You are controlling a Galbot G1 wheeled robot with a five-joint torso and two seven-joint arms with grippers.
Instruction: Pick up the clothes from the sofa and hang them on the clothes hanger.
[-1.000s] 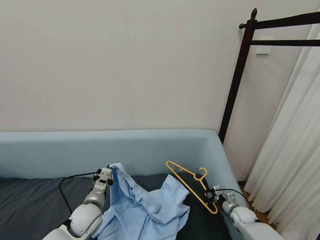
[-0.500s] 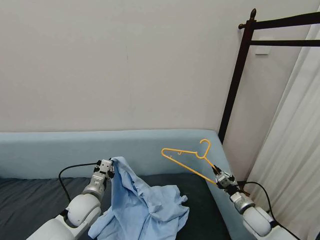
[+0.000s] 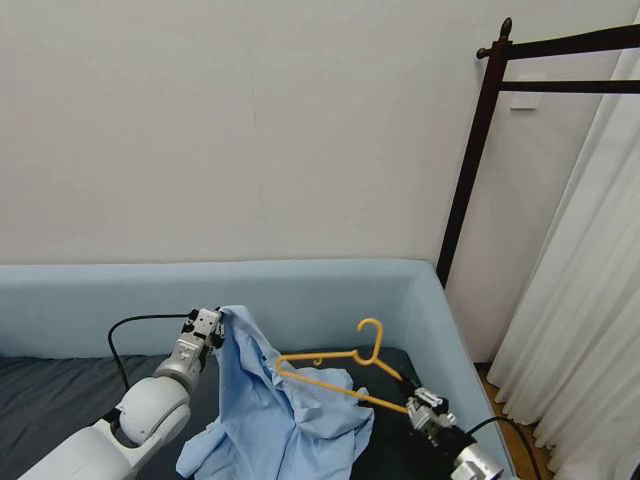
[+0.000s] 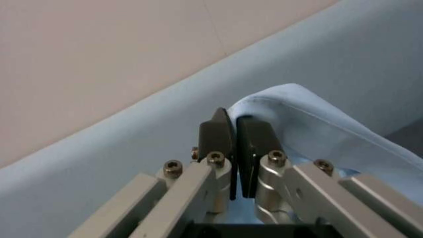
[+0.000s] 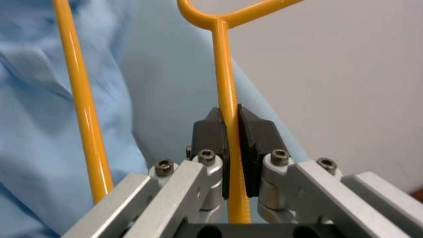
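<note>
Pinching the blue shirt (image 3: 285,420), left pincer (image 3: 213,325) holds it up; right pincer (image 3: 415,402) clamps yellow hanger (image 3: 345,390) (wrist views confirm).

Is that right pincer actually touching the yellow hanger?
Touching. The right wrist view shows the right pincer clamped on the yellow hanger, no gap either side of its bar.

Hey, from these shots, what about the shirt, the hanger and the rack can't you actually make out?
Head view: the blue shirt's lower part, cut off by the bottom edge.
Head view: whether the hanger is threaded into the shirt or only in front of it.
Head view: the rack's foot, hidden behind the sofa.
Left wrist view: which part of the shirt the left gripper pinches; its fingers cover it.
</note>
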